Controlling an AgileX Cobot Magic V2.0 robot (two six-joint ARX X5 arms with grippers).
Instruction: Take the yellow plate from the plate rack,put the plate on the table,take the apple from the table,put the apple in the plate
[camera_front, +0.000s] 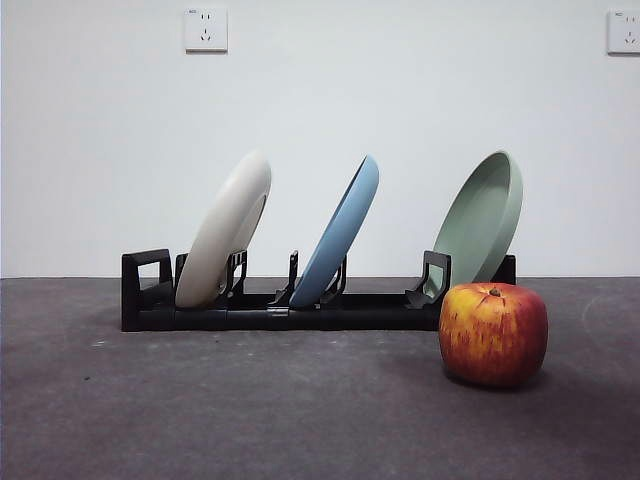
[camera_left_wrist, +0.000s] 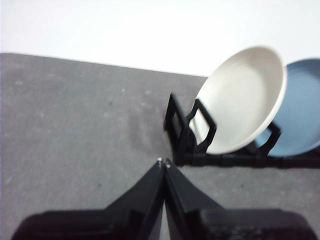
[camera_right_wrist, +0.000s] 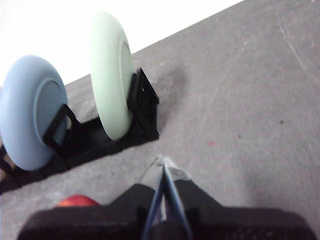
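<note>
Nearest to us in the front view, the apple (camera_front: 493, 334) sits on the table (camera_front: 250, 410), red with yellow streaks, just in front of the rack's end below the sage green plate (camera_front: 481, 224). In the right wrist view only a sliver of the apple (camera_right_wrist: 77, 201) shows, close beside our right gripper (camera_right_wrist: 163, 165), whose jaws are pressed together with nothing between them. Ahead of that claw and a little off to one side stands the sage green plate (camera_right_wrist: 112, 75), and past it the light blue plate (camera_right_wrist: 33, 111).

Our left gripper (camera_left_wrist: 163, 162) is likewise clenched on nothing, its tips meeting above bare table (camera_left_wrist: 75, 125). Just beyond its tips we see the looped end bracket of the plate rack (camera_left_wrist: 187, 132), and right behind that bracket the yellow plate (camera_left_wrist: 242, 97) leans in its slot, the blue plate (camera_left_wrist: 300, 115) beyond it.

Farther back in the front view, the plate rack (camera_front: 290, 305) holds all three plates tilted the same way: the yellow plate (camera_front: 225, 232) at one end, the light blue plate (camera_front: 340, 232) in the middle, the green at the other end. Neither arm shows there.
</note>
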